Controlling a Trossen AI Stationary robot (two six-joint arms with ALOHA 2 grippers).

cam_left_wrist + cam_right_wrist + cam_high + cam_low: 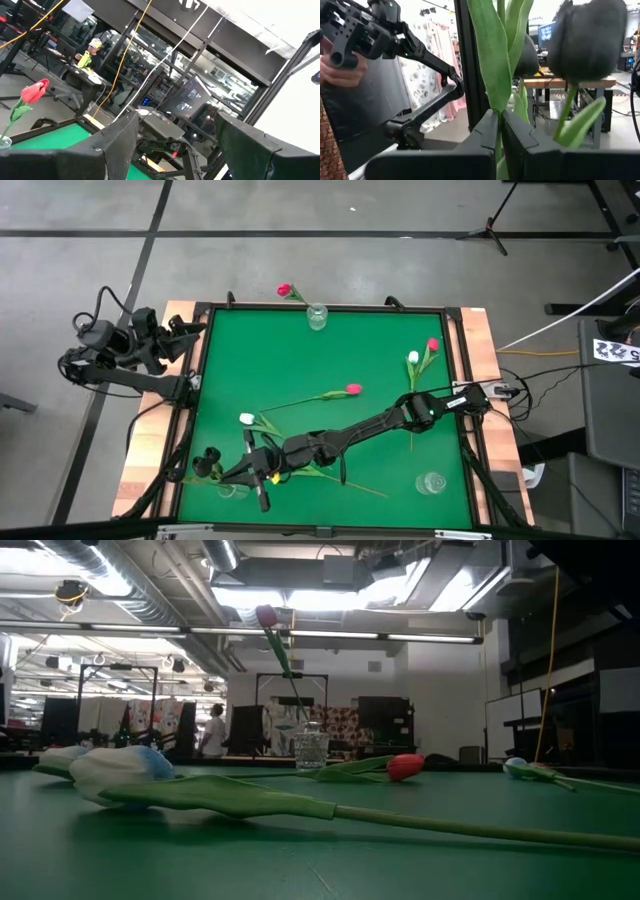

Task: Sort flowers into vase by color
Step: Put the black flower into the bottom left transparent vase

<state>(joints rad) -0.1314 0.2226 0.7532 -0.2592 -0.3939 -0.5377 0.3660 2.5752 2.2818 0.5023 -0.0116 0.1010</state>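
Note:
My right gripper (222, 472) reaches across the table to its near-left corner, beside a small glass vase (232, 490). It is shut on a green tulip stem (498, 131). Two near-black tulip heads (587, 40) (527, 50) show just beyond the fingers, and as dark spots (206, 464) from above. A pink-red tulip (285, 290) stands in the far glass vase (317, 317). One pink-red tulip (353, 390) and one white tulip (247, 420) lie flat mid-table. A white and pink pair (420, 355) lies on the right. My left gripper (172, 150) is open, parked off the table's left edge. My right gripper pinches a thin green stem (498, 131) between its two fingers, just below the leaves (492, 60). The fingers come level from the table's right and lie across the stem, which stands upright past them. The fingers hide its lower end, and I cannot tell which dark head is its own.
An empty glass vase (432, 482) stands near the right near corner. Another green stem (345, 480) lies on the mat under my right arm. A black raised frame (200, 380) borders the green mat. A person (213, 730) stands far back in the room.

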